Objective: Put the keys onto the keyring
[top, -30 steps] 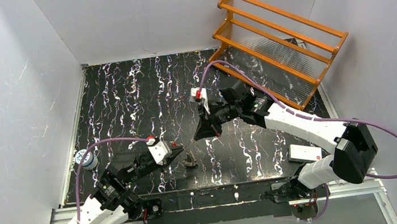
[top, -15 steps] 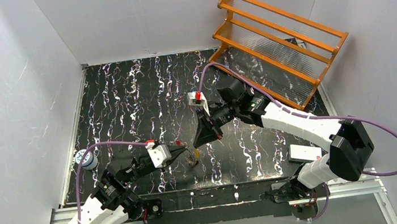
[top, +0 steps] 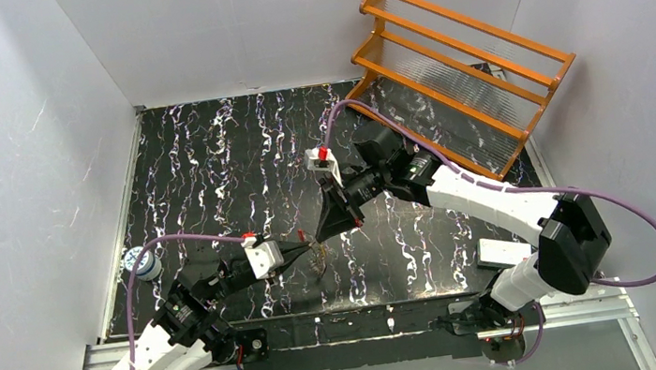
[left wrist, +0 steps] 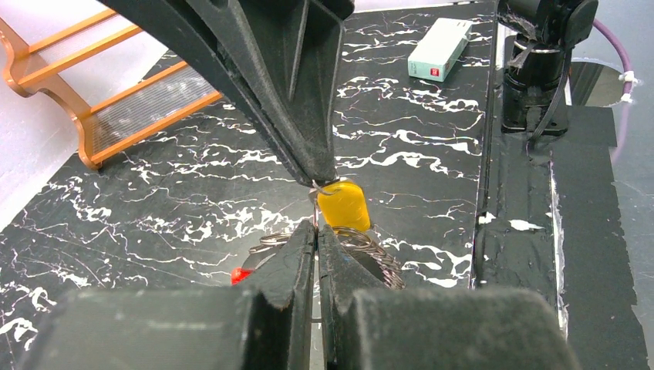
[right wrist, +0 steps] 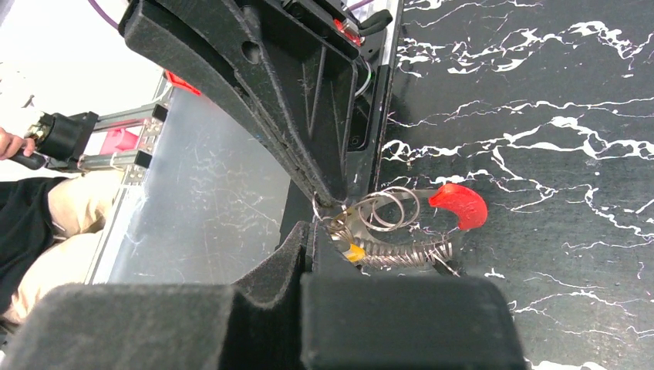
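Note:
The keyring shows as thin silvery wire loops [right wrist: 393,208] with a coiled part [left wrist: 375,250] and a red section [right wrist: 460,205], held up over the black marbled table. My left gripper [left wrist: 316,225] is shut on a thin wire of the keyring. My right gripper [right wrist: 311,226] is shut, its tips meeting the left tips [top: 312,241]. It pinches a small yellow-gold key [left wrist: 343,204] by its top, right above the left fingertips [left wrist: 302,243]. I cannot pick out the silvery key among the loops.
An orange rack [top: 461,65] stands at the back right. A white box [top: 504,252] lies near the right arm's base. A small blue-white object [top: 140,262] sits at the table's left edge. Purple cables loop over both arms.
My right gripper has come left until its tips meet the left gripper's tips. The keyring cluster, earlier hanging from the left tips, is now held between them.

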`<state>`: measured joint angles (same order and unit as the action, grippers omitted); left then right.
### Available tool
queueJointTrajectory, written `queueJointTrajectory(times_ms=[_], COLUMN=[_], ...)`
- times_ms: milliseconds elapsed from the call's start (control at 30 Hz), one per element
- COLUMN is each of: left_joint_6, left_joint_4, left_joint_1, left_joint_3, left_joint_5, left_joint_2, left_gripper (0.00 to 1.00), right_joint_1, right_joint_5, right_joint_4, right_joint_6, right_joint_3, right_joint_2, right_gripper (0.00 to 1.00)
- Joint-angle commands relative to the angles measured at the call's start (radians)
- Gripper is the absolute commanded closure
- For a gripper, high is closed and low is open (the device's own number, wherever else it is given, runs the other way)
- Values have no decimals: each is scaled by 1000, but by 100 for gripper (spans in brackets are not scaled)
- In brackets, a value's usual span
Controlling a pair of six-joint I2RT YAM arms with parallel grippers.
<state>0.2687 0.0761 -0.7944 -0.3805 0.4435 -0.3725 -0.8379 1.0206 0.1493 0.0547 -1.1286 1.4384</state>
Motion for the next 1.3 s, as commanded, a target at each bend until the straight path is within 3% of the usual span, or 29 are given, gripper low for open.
queueJointTrajectory(times_ms=[0, 900, 1267], left_joint_6=[0, 3, 3], left_joint_4=[50, 53, 44], left_joint_1=[-2, -2, -3], left_joint_3=[8, 17, 17], left_joint_5=[22, 36, 27], left_joint_2=[-6, 13, 18], left_gripper=[100, 100, 100], right_joint_1=[-1, 3, 15], right_joint_5=[22, -63, 17], right_joint_4=[-37, 54, 56], right_joint_6=[15, 5, -7], right_joint_3=[-50, -60, -78], right_joint_2=[14, 73, 30], right_gripper=[99, 99, 99])
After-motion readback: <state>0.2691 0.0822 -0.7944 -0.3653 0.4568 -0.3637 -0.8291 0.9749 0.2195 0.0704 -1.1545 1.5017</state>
